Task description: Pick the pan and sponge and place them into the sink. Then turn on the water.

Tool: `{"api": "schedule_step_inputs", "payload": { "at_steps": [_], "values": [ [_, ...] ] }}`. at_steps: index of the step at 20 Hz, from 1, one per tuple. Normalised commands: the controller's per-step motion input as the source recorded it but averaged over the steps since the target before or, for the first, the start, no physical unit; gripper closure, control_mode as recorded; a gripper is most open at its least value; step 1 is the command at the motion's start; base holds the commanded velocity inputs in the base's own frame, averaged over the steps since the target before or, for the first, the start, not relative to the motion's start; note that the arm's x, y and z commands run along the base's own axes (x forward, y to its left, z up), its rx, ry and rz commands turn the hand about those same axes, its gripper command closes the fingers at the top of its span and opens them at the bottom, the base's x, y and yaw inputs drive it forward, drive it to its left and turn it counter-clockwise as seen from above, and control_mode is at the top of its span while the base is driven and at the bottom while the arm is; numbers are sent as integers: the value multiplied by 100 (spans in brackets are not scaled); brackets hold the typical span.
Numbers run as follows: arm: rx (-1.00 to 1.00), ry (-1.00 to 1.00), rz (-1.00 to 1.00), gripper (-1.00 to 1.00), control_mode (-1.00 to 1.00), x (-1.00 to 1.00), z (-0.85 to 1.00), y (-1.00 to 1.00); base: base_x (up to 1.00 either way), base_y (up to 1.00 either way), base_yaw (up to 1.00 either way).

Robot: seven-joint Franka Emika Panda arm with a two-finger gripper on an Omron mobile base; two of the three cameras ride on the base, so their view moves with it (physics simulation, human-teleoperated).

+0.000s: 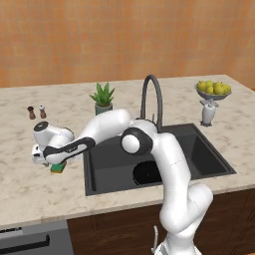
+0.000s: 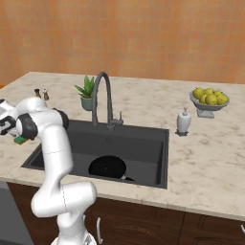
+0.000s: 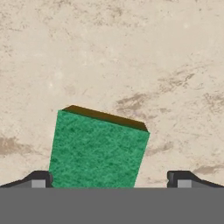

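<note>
The sponge point(image 3: 98, 148) lies flat on the marble desk point(image 1: 30, 189), green face up, just left of the sink point(image 1: 99, 185) rim. In the hand view it sits between the two dark fingertips point(image 3: 40, 178), nearer the left one than the right, with its far edge skewed so the block is turned a little against the line of the jaws. The jaws point(image 3: 109, 179) stand wide apart, released, with nothing between them touching either tip; whether the tips reach down to the sponge's sides cannot be told.

In the left base view the arm bends over the middle of the sink and the hand point(image 1: 42, 152) hangs low over the sponge point(image 1: 58, 168), which peeks out under it, green over a yellow layer. In the right base view the sponge point(image 2: 20, 140) shows just beside the basin's left rim.

The pan point(image 1: 144, 173) already rests on the basin floor, toward the front; the right base view shows it point(image 2: 107, 167) with its handle pointing right. The faucet point(image 1: 151, 97) arches over the back rim.

Bare marble lies around the sponge to the left and front. Two small shakers point(image 1: 36, 112) and a potted plant point(image 1: 103, 98) stand well behind it. A soap dispenser point(image 1: 208, 111) and a bowl of lemons point(image 1: 213, 90) sit beyond the sink's right rim.
</note>
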Motion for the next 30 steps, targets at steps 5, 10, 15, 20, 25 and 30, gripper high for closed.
{"api": "schedule_step_inputs", "payload": {
  "at_steps": [5, 10, 15, 20, 25, 30],
  "values": [
    [-4, 0, -8, -100, -100, -1, -52, -7, 0, 0, 0],
    [-3, 2, -12, -100, -100, -19, -64, -23, 0, 0, 0],
    [-2, 5, -16, -100, -100, -43, -74, -27, 0, 0, 0],
    [-1, 4, -17, -100, -100, -56, -78, -27, 0, 0, 0],
    [0, 1, -18, 100, -100, -75, -77, -36, 0, 0, 0],
    [0, 0, -18, 100, -100, -95, -69, -55, 0, 0, 0]
  ]
}}
